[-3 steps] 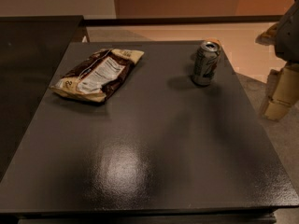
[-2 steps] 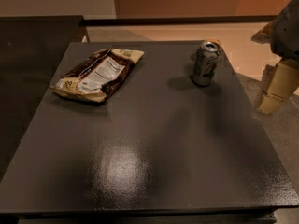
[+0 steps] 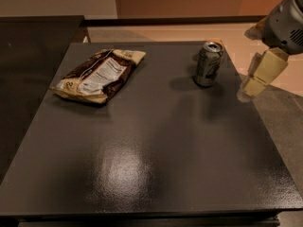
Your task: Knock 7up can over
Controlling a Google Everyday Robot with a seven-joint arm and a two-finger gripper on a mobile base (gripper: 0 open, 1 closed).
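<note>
While 7up can [image 3: 208,64] stands upright, axis vertical, top up, tool [image 3: 249,88] near, apart, holding nothing, opening unclear.

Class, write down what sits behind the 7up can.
Behind the 7up can a small orange object peeks out; the can covers most of it. The gripper hangs right of the can.

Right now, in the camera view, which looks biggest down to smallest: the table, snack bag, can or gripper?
1. table
2. snack bag
3. can and gripper, which is at the table's right edge beside the can: they look about alike, so unranked.
</note>
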